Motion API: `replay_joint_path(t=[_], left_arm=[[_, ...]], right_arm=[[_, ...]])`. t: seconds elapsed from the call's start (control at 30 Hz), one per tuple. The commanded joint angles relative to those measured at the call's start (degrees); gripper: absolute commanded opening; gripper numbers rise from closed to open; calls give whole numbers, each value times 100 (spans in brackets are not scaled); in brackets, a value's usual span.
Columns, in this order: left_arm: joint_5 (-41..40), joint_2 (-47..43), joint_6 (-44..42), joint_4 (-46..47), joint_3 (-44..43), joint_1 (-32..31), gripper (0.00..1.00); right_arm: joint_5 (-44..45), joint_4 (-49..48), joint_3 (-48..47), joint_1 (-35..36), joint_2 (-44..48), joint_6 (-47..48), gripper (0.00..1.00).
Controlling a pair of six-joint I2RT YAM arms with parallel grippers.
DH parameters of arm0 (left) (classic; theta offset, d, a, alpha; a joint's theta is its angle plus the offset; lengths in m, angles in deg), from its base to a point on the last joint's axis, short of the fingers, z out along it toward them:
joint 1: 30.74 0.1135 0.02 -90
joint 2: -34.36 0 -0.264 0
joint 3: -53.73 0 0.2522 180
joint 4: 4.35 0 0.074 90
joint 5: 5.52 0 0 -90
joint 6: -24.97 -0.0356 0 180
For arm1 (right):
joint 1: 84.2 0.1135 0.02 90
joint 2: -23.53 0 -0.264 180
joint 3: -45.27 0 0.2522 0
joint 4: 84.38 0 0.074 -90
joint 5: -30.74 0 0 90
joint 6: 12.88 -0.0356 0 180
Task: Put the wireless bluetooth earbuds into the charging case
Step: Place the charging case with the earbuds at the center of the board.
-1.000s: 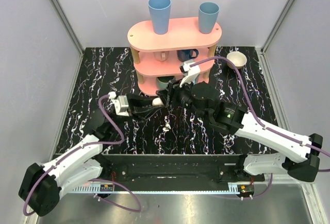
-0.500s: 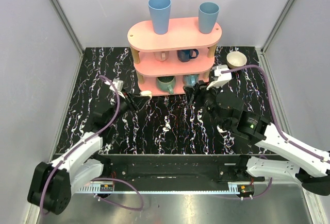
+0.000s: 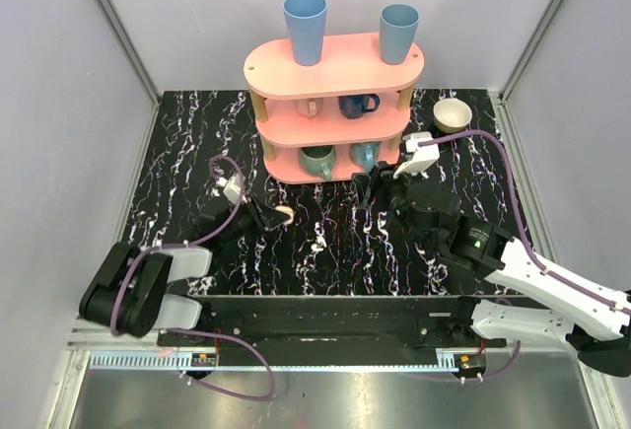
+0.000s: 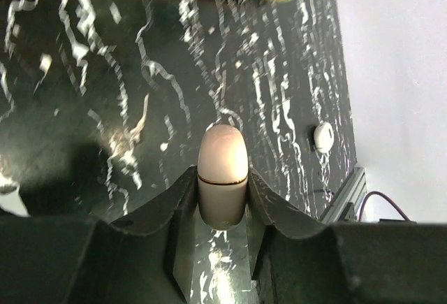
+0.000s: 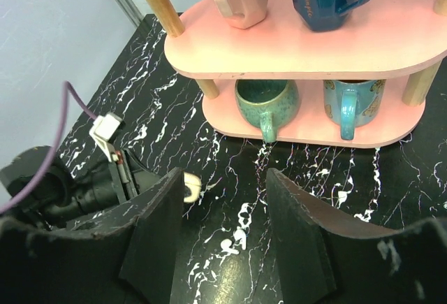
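Note:
My left gripper (image 3: 276, 216) is shut on the cream charging case (image 3: 287, 214), a small rounded box with its lid closed, low over the black marbled table (image 3: 177, 153). In the left wrist view the case (image 4: 223, 177) is clamped between the fingers (image 4: 180, 210). My right gripper (image 3: 369, 184) is open and empty in front of the pink shelf. In the right wrist view the two tiny white earbuds (image 5: 235, 241) lie side by side on the table between its wide-open fingers (image 5: 157, 241), below them. The case (image 5: 190, 187) shows at the left finger's edge.
A pink three-tier shelf (image 3: 335, 66) stands at the back with mugs on its lower tiers and two blue cups (image 3: 305, 25) on top. A cream bowl (image 3: 453, 113) sits at the back right. Grey walls close the sides. A small white rounded piece (image 4: 323, 136) lies near the table's front edge.
My left gripper has drawn back toward the near left with the case in it. My right gripper pulled away to the right of the case and now hardly moves.

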Motion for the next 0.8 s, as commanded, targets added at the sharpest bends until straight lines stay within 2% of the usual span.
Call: replay_joint_path(t=[0.0, 0.1, 0.37, 0.47, 0.57, 0.63, 0.67, 0.77], left_arm=[[352, 602, 509, 1394, 156, 41, 0], [449, 884, 492, 1493, 112, 41, 0], [510, 1148, -17, 817, -169, 41, 0], [510, 1236, -44, 833, -125, 41, 3], [379, 1262, -106, 719, -125, 41, 2], [317, 1262, -141, 614, -99, 41, 5], [239, 1253, -202, 570, -107, 41, 13], [72, 1201, -325, 368, -99, 41, 12]], right_arm=[[114, -9, 11, -55, 150, -103, 58], [167, 44, 38, -55, 168, -138, 58], [79, 97, -102, -64, -43, -42, 59], [18, 106, -243, -64, -192, -15, 59], [0, 88, -323, -64, -306, 11, 59], [35, 71, -331, -64, -333, 81, 59], [113, 97, -331, -64, -333, 99, 59], [254, 149, -305, -73, -324, 143, 59]])
